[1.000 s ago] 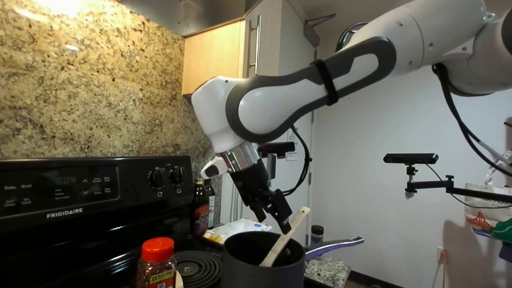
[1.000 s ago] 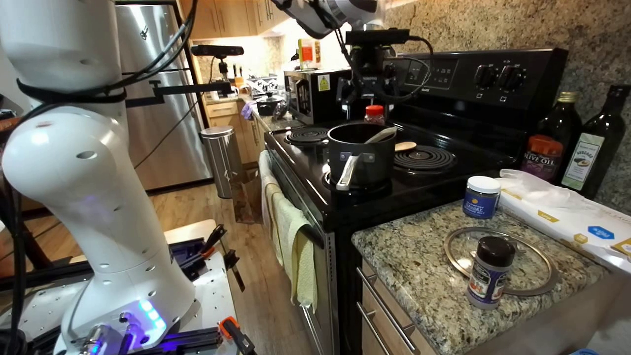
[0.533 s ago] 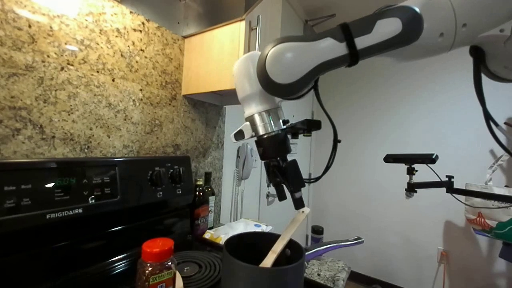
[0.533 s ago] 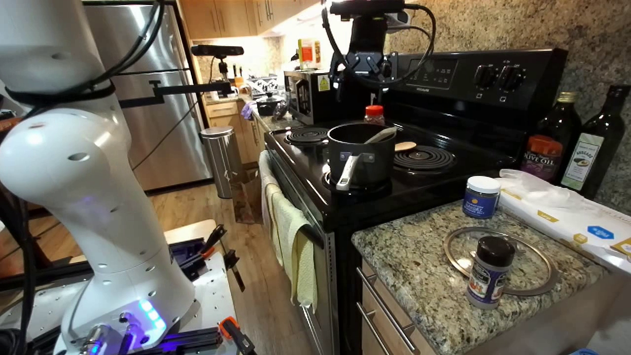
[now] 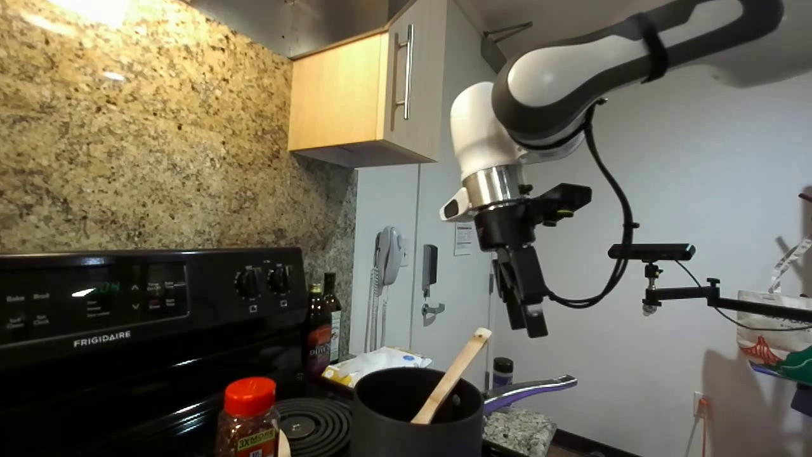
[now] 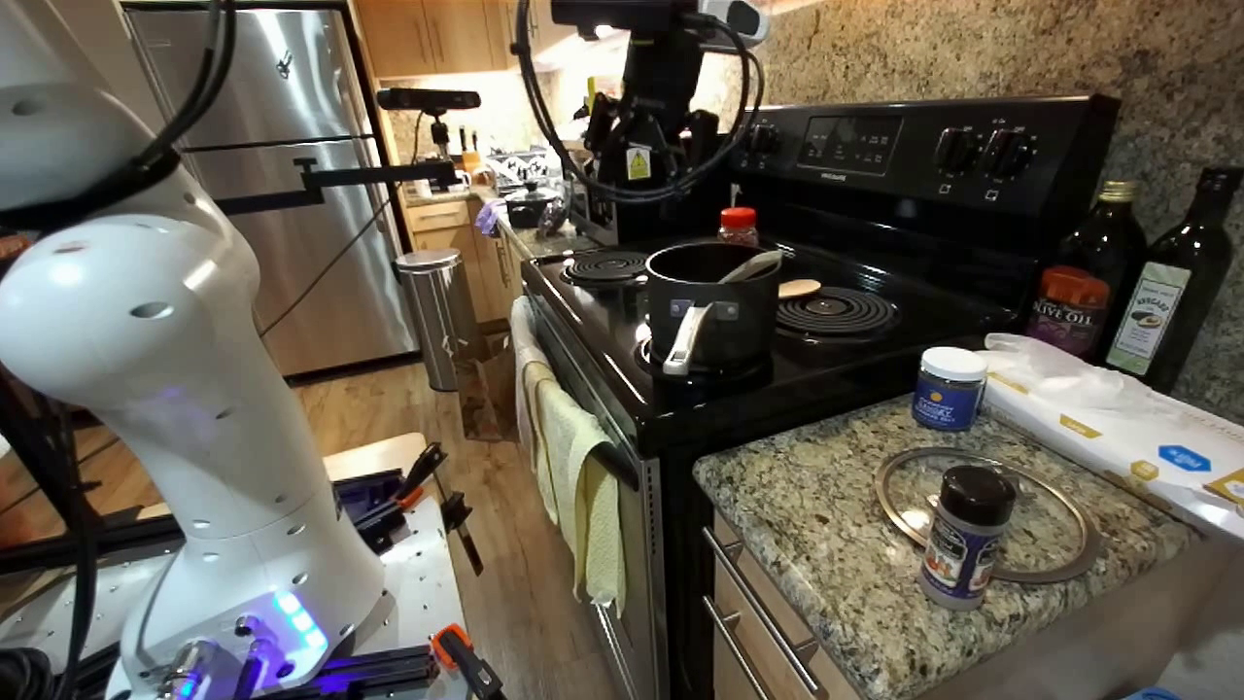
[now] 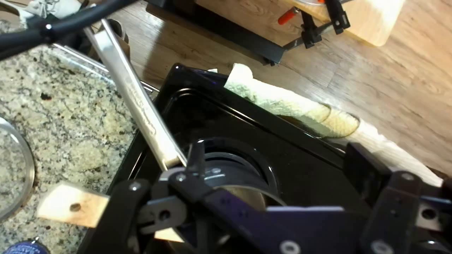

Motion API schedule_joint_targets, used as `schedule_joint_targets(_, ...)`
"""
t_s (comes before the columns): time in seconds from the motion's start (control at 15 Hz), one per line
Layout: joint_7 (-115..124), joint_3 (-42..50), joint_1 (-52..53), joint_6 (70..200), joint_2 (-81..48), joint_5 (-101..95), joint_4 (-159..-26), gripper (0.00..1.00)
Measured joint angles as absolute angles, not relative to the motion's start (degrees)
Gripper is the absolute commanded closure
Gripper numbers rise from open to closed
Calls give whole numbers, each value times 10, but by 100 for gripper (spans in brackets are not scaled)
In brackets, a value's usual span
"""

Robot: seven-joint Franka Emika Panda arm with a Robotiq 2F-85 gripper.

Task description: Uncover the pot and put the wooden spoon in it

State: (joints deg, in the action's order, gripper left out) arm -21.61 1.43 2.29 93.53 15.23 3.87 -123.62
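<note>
The dark grey pot (image 5: 415, 441) stands uncovered on a stove burner. It also shows in an exterior view (image 6: 719, 326), and part of its wall in the wrist view (image 7: 240, 175). The light tan wooden spoon (image 5: 453, 374) leans in the pot, its handle sticking out over the rim; its lower end is hidden inside. The handle end shows in the wrist view (image 7: 74, 206). The glass lid (image 6: 1087, 556) lies on the granite counter. My gripper (image 5: 528, 324) is above and beside the spoon handle, apart from it. In the wrist view the fingers (image 7: 280, 165) are wide apart with nothing between.
A red-capped jar (image 5: 250, 406) stands on the stove, with a tan wooden piece (image 6: 799, 288) near it. A black-capped jar (image 6: 967, 544) overlaps the lid in view. A white-lidded jar (image 6: 948, 389), a white package (image 6: 1108, 418) and oil bottles (image 6: 1157, 282) stand behind. The pot handle (image 6: 686, 340) juts out.
My gripper has moved up and away from the spoon handle, to the right in one exterior view and left in the other. The pot, spoon and lid have not moved.
</note>
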Motion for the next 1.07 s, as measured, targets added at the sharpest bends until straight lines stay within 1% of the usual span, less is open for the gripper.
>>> schedule_joint_targets(0.27, -143, 23, 23, 965, 240, 60, -1290, 0)
schedule_joint_targets(0.53, -59, 7, 23, 1043, 304, 59, -1328, 0)
schedule_joint_targets(0.87, 45, -29, 19, 1152, 357, 31, -1382, 0)
schedule_joint_targets(1.07, 52, -36, 12, 1159, 368, 28, -1391, 0)
